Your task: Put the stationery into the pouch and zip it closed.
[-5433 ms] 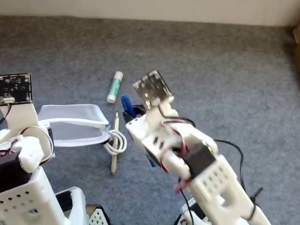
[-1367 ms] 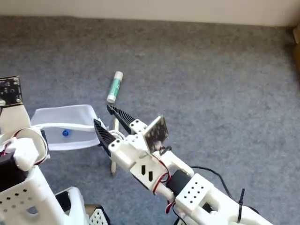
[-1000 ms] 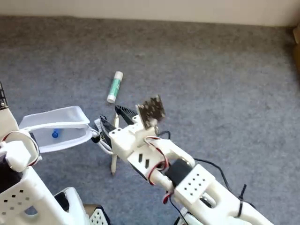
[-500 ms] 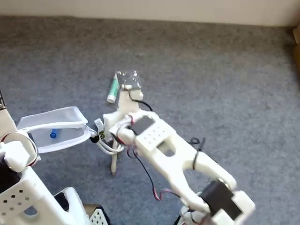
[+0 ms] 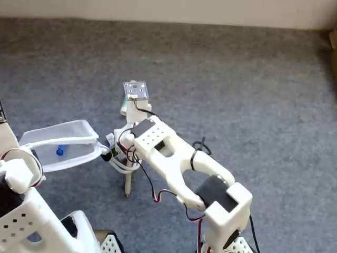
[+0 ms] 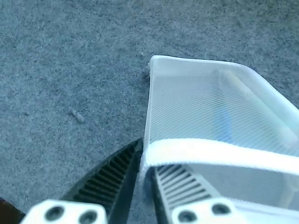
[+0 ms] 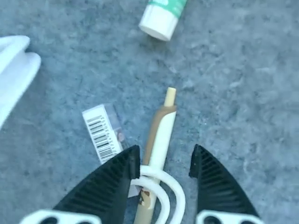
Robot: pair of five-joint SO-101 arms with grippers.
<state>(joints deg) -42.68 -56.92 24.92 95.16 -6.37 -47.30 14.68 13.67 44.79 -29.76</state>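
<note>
Pouch (image 6: 210,116) rim sits clamped in the left end effector (image 6: 145,156); beside it, the right end effector (image 7: 166,149) gapes over a pen (image 7: 161,126).

Glue stick (image 7: 160,19) cut off, pen (image 7: 161,133) btm hidden

the right gripper (image 7: 165,151), fingers spread, straddles a cream-and-brown plastic pen (image 7: 158,135). a white looped cord (image 7: 172,190) lies over the pen between the fingers, and a white barcode tag (image 7: 103,130) lies just beside one finger. bare grey carpet (image 7: 243,93) lies on the other side. a translucent white mesh pouch (image 6: 201,107), rim clamped by the left gripper (image 6: 145,156), stands near.
</note>
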